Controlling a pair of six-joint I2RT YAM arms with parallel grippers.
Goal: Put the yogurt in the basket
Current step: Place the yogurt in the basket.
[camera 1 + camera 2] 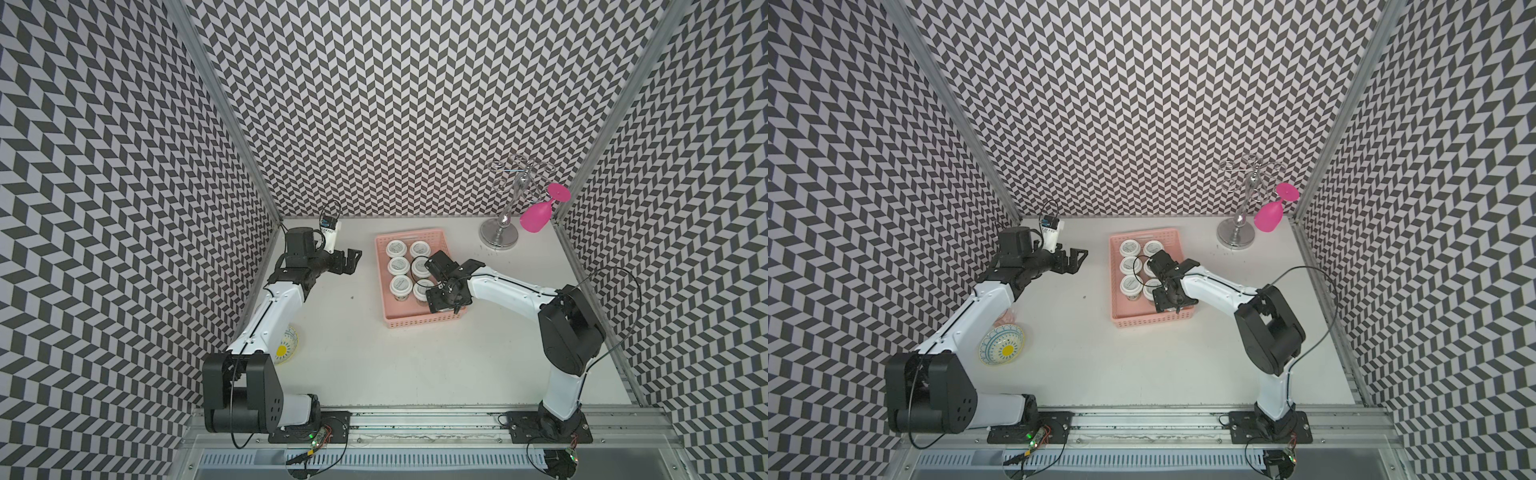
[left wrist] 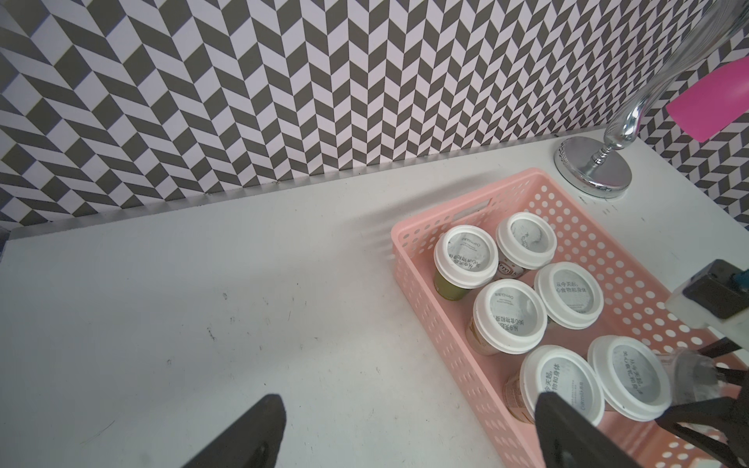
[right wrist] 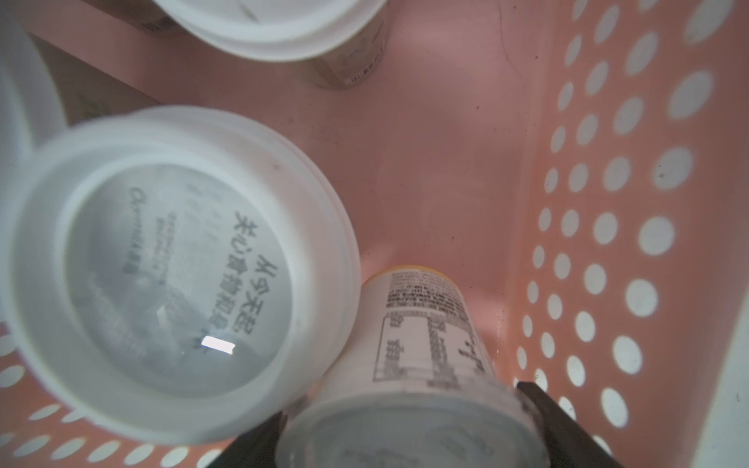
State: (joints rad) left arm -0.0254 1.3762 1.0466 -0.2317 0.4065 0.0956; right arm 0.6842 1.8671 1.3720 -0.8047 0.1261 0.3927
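Inside the basket [image 1: 419,322], the right hand [image 3: 405,427] straddles a yogurt tub [image 3: 429,336], grip unclear: spread fully, then lift straight out.

In the left wrist view we read 从今天起 and 心食物和身体 in dark print on one lid [image 2: 568,294]. The next lid [image 2: 510,315] bears much the same characters, turned. A tub [image 2: 508,269] shows "rmilk" on its side. In the right wrist view a lid [image 3: 178,279] reads 从今天起 关心食物和身体. The tub [image 3: 429,324] beside it carries a fine-print table we cannot read. In both top views, mid-frame, lid [image 1: 397,248] [image 1: 1129,248] print is too small.
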